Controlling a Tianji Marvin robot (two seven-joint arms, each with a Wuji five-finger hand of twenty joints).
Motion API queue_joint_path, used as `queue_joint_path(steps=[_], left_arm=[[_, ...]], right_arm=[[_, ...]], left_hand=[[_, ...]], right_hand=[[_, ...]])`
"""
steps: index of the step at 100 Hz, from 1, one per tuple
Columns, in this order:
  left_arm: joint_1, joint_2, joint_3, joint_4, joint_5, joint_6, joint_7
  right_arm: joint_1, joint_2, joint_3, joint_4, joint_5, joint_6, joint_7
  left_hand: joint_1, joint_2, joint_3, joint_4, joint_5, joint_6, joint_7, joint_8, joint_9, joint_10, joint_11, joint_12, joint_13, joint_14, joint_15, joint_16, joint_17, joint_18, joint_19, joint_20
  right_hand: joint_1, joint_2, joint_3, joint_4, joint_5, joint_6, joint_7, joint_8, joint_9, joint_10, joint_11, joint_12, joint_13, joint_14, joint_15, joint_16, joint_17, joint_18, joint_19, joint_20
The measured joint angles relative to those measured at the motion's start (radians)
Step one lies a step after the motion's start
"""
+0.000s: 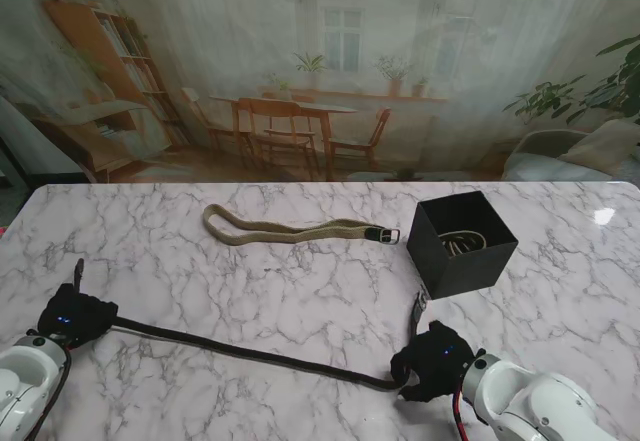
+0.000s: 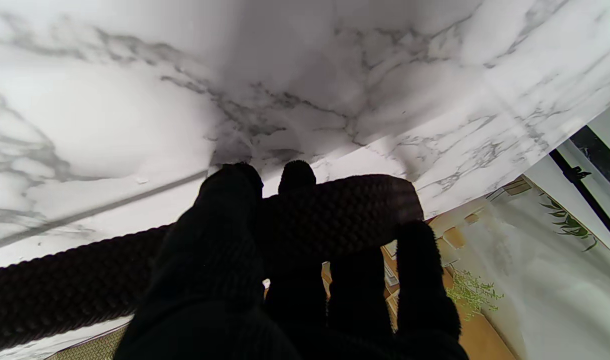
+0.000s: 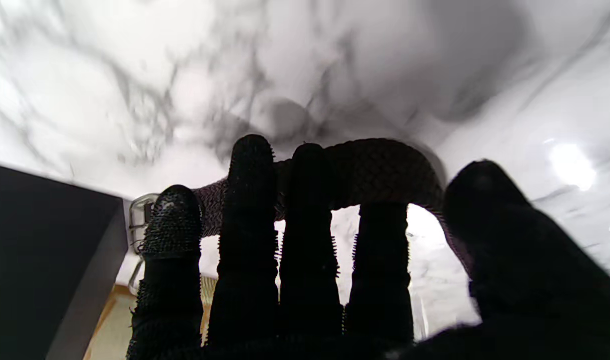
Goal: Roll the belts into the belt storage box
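Beyond the white marble table [image 1: 300, 291] hangs a backdrop [image 1: 320, 61] showing wooden chairs, bookshelf, plants and a curtained window.

The stand view is evenly lit and fairly sharp, in soft, diffuse light. A small white glare spot sits on the marble table [image 1: 300, 291] at its far right corner, and the black storage box [image 1: 462, 243] throws only a faint shadow. The backdrop behind the table looks hazy and low in contrast.

Both wrist views are wide-angle, with the marble veins bending toward the edges. In each, the black gloved fingers [image 2: 225, 235] are near-silhouettes against bright marble. The right wrist view is soft and smeared, with the marble out of focus and round glare spots; its fingers [image 3: 250, 200] cast broad grey shadows on the table.
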Motion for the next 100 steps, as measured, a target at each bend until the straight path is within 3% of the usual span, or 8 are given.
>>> queue_joint_path(steps=[8, 12, 25, 36, 65, 78, 87, 100], left_arm=[[-0.008, 0.002, 0.009, 0.004, -0.007, 0.004, -0.004], [-0.011, 0.003, 0.013, 0.004, -0.011, 0.006, -0.011], [-0.021, 0.004, 0.021, 0.005, -0.024, 0.007, -0.027], [-0.026, 0.004, 0.022, 0.007, -0.029, 0.001, -0.023], [-0.009, 0.0, -0.01, -0.015, -0.02, -0.041, -0.01], [0.001, -0.001, -0.02, -0.032, -0.02, -0.053, 0.004], [0.016, -0.002, -0.034, -0.059, -0.01, -0.072, 0.015], [0.05, -0.005, -0.058, -0.121, 0.005, -0.113, 0.031]], right_arm=[[-0.017, 0.0, 0.012, -0.032, 0.018, -0.002, 0.061], [-0.021, 0.001, 0.014, -0.033, 0.014, -0.002, 0.052], [-0.037, 0.001, 0.028, -0.02, -0.012, 0.005, -0.077], [-0.059, -0.005, 0.052, -0.009, -0.029, 0.012, -0.205], [-0.092, -0.014, 0.094, -0.005, -0.077, 0.043, -0.353], [-0.082, -0.014, 0.09, 0.012, -0.158, 0.093, -0.398], [-0.065, -0.011, 0.084, 0.031, -0.184, 0.107, -0.403], [-0.02, -0.003, 0.056, 0.068, -0.194, 0.118, -0.387]], left_hand=[[0.0, 0.001, -0.002, 0.0, 0.005, 0.02, 0.003, 0.002, -0.033, 0.001, -0.003, -0.012, -0.02, 0.0, -0.001, 0.0, -0.01, -0.001, -0.016, 0.0], [-0.003, 0.001, -0.013, 0.0, 0.012, 0.036, 0.003, 0.002, -0.079, 0.007, -0.001, -0.095, -0.041, 0.0, -0.013, -0.012, -0.02, -0.001, -0.038, 0.0], [-0.108, 0.005, -0.02, 0.0, -0.029, 0.111, -0.16, -0.021, -0.211, 0.061, -0.023, -0.191, -0.106, 0.031, -0.059, -0.039, -0.045, -0.003, -0.091, -0.012], [-0.194, 0.029, -0.046, 0.0, -0.09, 0.102, -0.394, -0.15, -0.321, 0.086, -0.07, -0.224, -0.159, 0.051, -0.085, -0.061, -0.062, -0.002, -0.127, -0.013], [-0.232, 0.025, -0.067, 0.0, -0.115, 0.078, -0.496, -0.215, -0.393, 0.09, -0.109, -0.262, -0.183, 0.055, -0.114, -0.087, -0.072, 0.007, -0.164, -0.024], [-0.232, 0.026, -0.066, 0.0, -0.115, 0.078, -0.498, -0.216, -0.393, 0.09, -0.109, -0.264, -0.183, 0.055, -0.114, -0.098, -0.073, 0.007, -0.177, -0.025], [-0.232, 0.046, -0.065, 0.0, -0.115, 0.078, -0.498, -0.216, -0.393, 0.091, -0.109, -0.265, -0.195, 0.056, -0.118, -0.099, -0.073, 0.007, -0.178, -0.026], [-0.232, 0.069, -0.064, 0.0, -0.103, 0.076, -0.501, -0.216, -0.387, 0.092, -0.109, -0.265, -0.192, 0.056, -0.119, -0.099, -0.073, 0.008, -0.178, -0.026]], right_hand=[[0.001, 0.036, -0.071, 0.021, -0.001, 0.0, -0.034, 0.031, -0.005, 0.012, -0.02, -0.001, -0.002, 0.002, -0.023, 0.0, -0.01, 0.0, 0.0, 0.0], [0.002, 0.04, -0.098, 0.021, -0.001, 0.0, -0.044, 0.044, -0.016, 0.022, -0.026, -0.001, -0.003, 0.002, -0.033, -0.001, -0.016, 0.0, -0.001, 0.0], [0.002, 0.04, -0.103, 0.021, 0.0, 0.0, -0.044, 0.057, -0.044, 0.032, -0.036, -0.002, -0.016, 0.004, -0.046, -0.002, -0.018, 0.0, -0.002, 0.0], [0.002, 0.04, -0.111, 0.021, -0.018, 0.001, -0.041, 0.067, -0.043, 0.032, -0.036, -0.002, -0.016, 0.004, -0.046, -0.002, -0.016, 0.0, -0.002, 0.0], [0.002, 0.039, -0.112, 0.031, -0.057, 0.001, -0.045, 0.068, -0.041, 0.032, -0.031, 0.002, -0.014, 0.005, -0.036, 0.0, 0.0, 0.0, 0.01, 0.0], [0.02, 0.025, -0.008, 0.031, -0.131, 0.001, -0.085, 0.06, -0.047, 0.032, -0.018, 0.013, -0.014, 0.005, -0.035, 0.0, 0.001, 0.0, 0.015, 0.0], [0.024, -0.004, 0.042, 0.031, -0.204, 0.0, -0.102, 0.031, -0.137, 0.035, -0.017, 0.017, -0.058, 0.005, -0.038, 0.0, -0.012, 0.0, 0.015, 0.0], [0.024, -0.051, 0.099, 0.031, -0.251, -0.013, -0.11, 0.012, -0.349, 0.088, -0.016, 0.014, -0.2, 0.005, -0.034, -0.014, -0.072, 0.0, -0.013, -0.01]])
